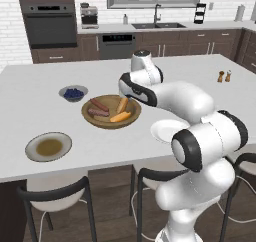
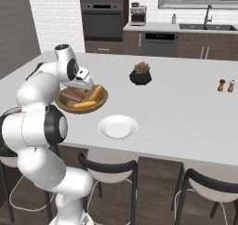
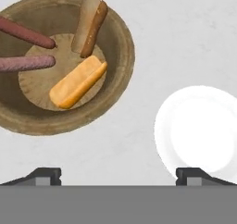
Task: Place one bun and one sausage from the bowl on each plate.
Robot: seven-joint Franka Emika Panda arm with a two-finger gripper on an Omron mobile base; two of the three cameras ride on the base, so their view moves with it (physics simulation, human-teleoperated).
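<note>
The wooden bowl (image 1: pixel 88 118) (image 2: pixel 100 105) (image 3: pixel 116 31) holds two buns and two sausages. One orange bun (image 3: pixel 77 82) (image 1: pixel 120 117) lies flat, and the other bun (image 3: pixel 90 24) (image 1: pixel 122 104) leans on the wall. Both sausages (image 3: pixel 28 33) (image 3: pixel 25 63) (image 1: pixel 99 104) lie at the bowl's other side. My gripper (image 1: pixel 133 99) (image 2: pixel 88 85) (image 3: pixel 119 174) hangs open above the counter, between the bowl's rim and the white plate (image 3: pixel 199 130) (image 2: pixel 117 127) (image 1: pixel 162 131), with nothing in it. Near the left front edge sits a grey-white plate of olive-brown soup.
A grey bowl of blue berries (image 1: pixel 73 93) stands behind the wooden bowl. A black pot with a succulent (image 2: pixel 141 74) sits mid-counter, and two shakers (image 2: pixel 226 85) (image 1: pixel 224 76) stand far right. Stools (image 1: pixel 55 196) line the counter's front edge.
</note>
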